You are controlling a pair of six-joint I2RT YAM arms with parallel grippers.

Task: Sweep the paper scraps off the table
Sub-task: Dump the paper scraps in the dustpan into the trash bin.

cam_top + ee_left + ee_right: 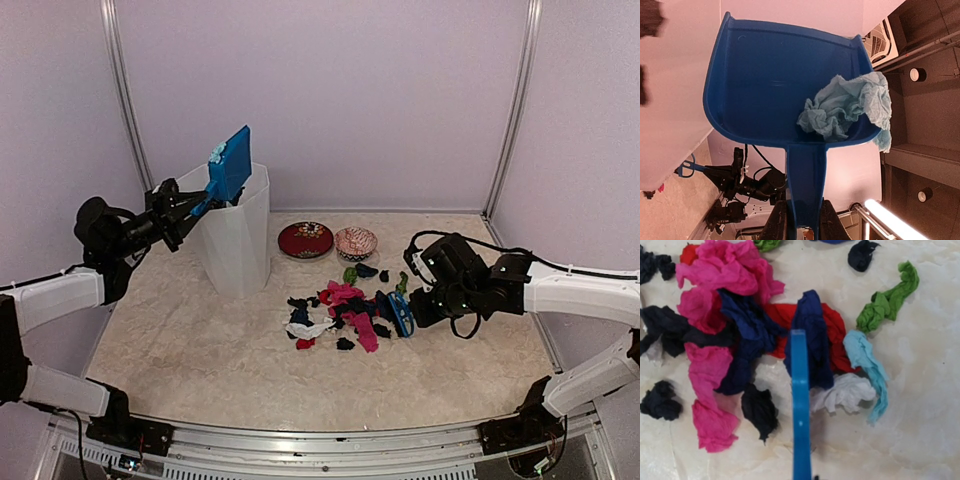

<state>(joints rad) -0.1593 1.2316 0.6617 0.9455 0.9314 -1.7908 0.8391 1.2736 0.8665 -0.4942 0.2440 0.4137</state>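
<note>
The paper scraps (345,308) lie in a loose pile on the beige table (200,340), right of centre. In the right wrist view I see pink (720,270), navy (810,335), red (836,335), green (887,302), teal (865,360), white (842,392) and black (760,410) wads. My right gripper (425,303) holds a blue brush (400,315) at the pile's right edge; its handle (800,410) runs up the wrist view, and the fingers are hidden there. My left gripper (804,225) is shut on the handle of the blue dustpan (770,85), raised over a white bin (238,240). A light teal wad (847,107) sits in the pan.
A red patterned plate and a small pink patterned bowl stand behind the pile. The white bin stands left of centre. Walls and metal posts (510,110) enclose the table at the back and sides.
</note>
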